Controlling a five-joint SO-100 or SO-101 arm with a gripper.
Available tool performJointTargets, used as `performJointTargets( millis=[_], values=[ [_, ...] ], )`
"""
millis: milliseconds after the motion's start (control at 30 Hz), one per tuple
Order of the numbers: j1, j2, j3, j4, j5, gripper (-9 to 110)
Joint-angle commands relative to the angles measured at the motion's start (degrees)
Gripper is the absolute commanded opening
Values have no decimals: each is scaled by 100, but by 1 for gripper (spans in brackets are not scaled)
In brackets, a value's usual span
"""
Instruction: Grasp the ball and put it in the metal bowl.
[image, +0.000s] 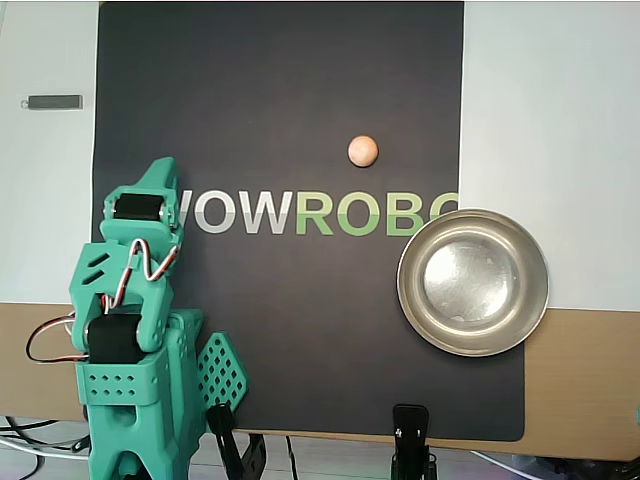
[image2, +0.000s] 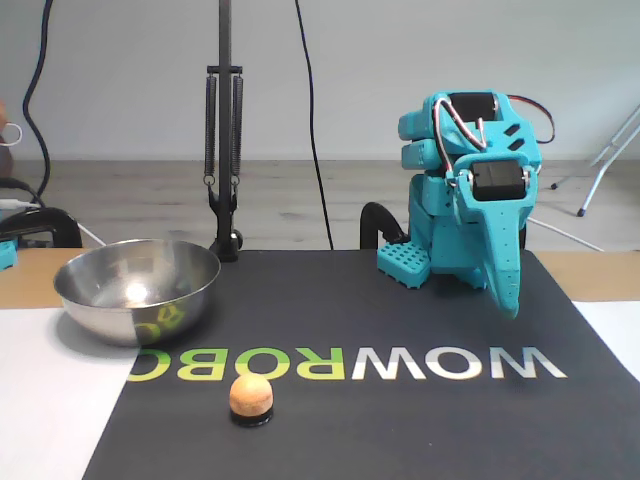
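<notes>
The peach-orange ball (image: 363, 150) rests on the black mat, beyond the lettering in the overhead view and near the front in the fixed view (image2: 250, 394), with something dark under it. The metal bowl (image: 473, 330) stands empty at the mat's right edge in the overhead view and at the left in the fixed view (image2: 135, 300). My teal arm is folded at its base. My gripper (image: 161, 172) hangs down over the mat by the letter W, far from ball and bowl. In the fixed view the gripper (image2: 508, 300) looks shut and empty.
The black mat (image: 280, 330) with WOWROBO lettering covers the table's middle. A small grey bar (image: 52, 101) lies on the white surface at far left. A black clamp (image: 411, 432) grips the table edge, and a stand pole (image2: 224, 150) rises behind the bowl.
</notes>
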Motion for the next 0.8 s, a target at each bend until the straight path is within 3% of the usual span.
performJointTargets(
  millis=[0, 367, 767],
  values=[
    [26, 343, 167, 9, -35, 1],
    [35, -62, -589, 26, -35, 1],
    [545, -3270, -3032, 26, -35, 0]
  ],
)
